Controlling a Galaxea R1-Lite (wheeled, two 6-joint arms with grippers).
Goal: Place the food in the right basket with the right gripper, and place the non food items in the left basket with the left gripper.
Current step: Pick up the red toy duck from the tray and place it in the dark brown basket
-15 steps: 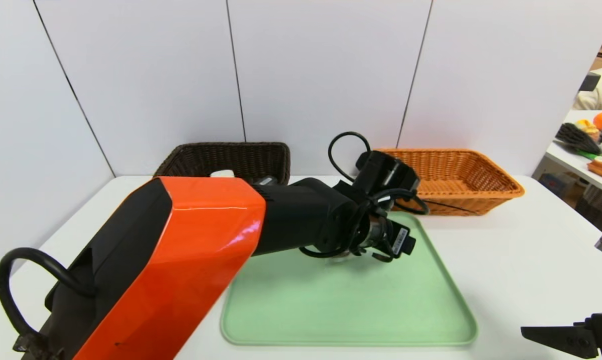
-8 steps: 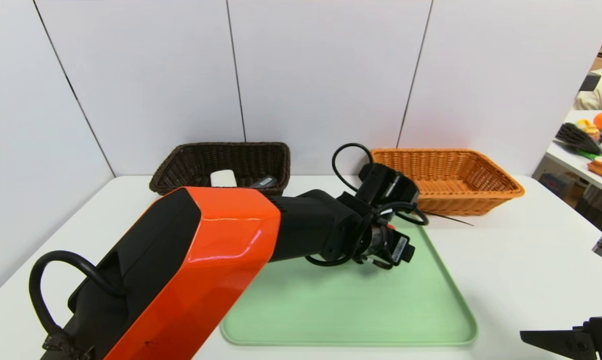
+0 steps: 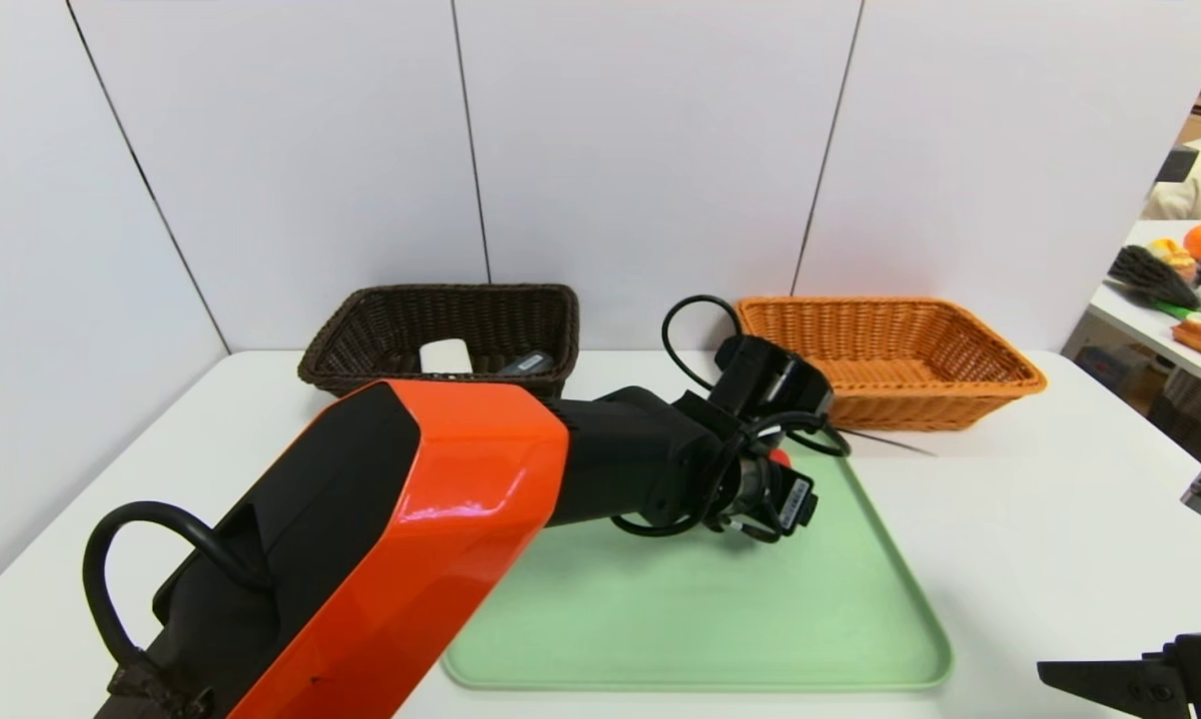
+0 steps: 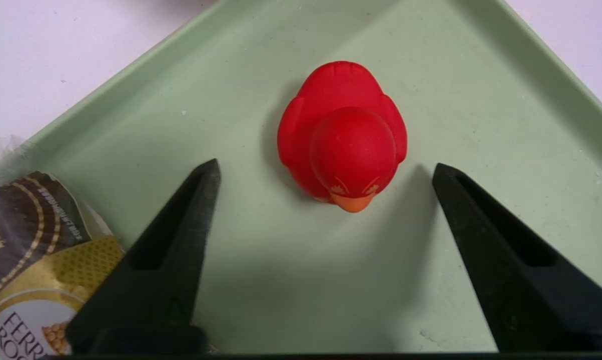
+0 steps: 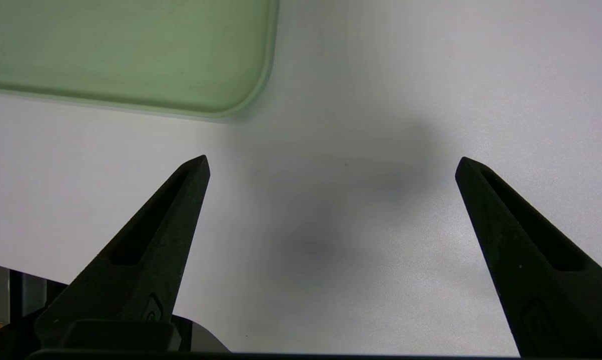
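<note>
I have my left gripper (image 4: 326, 165) low over the green tray (image 3: 720, 619), close to the tray's far right corner. Its two fingers are spread wide apart with nothing between them in its grip. The red duck (image 4: 348, 135) sits on the tray near that same corner, in the space by the fingertips, and neither finger touches it. The snack roll (image 4: 35, 265), brown and gold in clear wrap, lies on the tray too, beside one of the fingers, close to the tray's far edge. My right gripper (image 5: 333, 165) waits over the white table (image 5: 361, 300), just off the tray's near right corner. It is spread wide as well and holds nothing. The dark basket (image 3: 440, 384) stands past the tray's far left corner, with the white block (image 3: 445, 357) and the slim grey case (image 3: 527, 363) inside. The orange basket (image 3: 909, 404) stands past the tray's far right corner.
</note>
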